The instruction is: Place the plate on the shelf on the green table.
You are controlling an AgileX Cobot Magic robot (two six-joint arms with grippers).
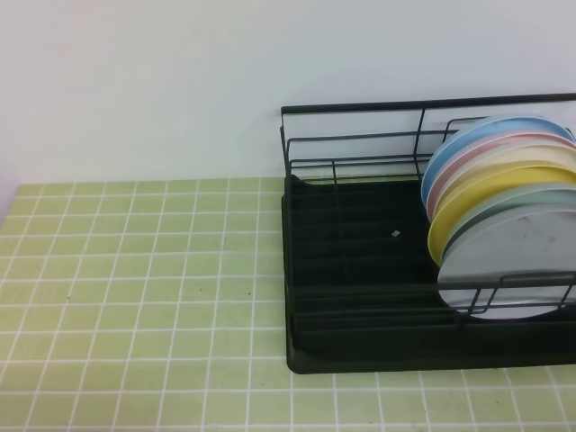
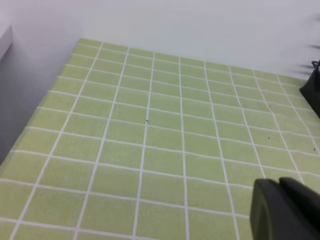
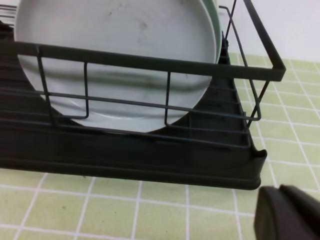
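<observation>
The pale grey plate [image 1: 517, 261] stands on edge in the frontmost slot of the black wire shelf [image 1: 360, 297], at its right end, on the green table [image 1: 135, 297]. In the right wrist view the plate [image 3: 120, 45] leans behind the shelf's front rail [image 3: 150, 62]. My right gripper [image 3: 287, 212] is shut and holds nothing, low over the tiles [image 3: 100, 210] in front of the shelf's corner. My left gripper [image 2: 282, 207] is shut too, over bare tiles [image 2: 150, 140] left of the shelf. Neither gripper shows in the exterior high view.
Behind the grey plate stand a mint-green plate [image 1: 504, 209], a yellow plate [image 1: 486, 193], a pink plate [image 1: 450, 175] and a blue plate [image 1: 504, 130]. A small white speck [image 1: 395, 234] lies on the ribbed tray. A white wall closes the back.
</observation>
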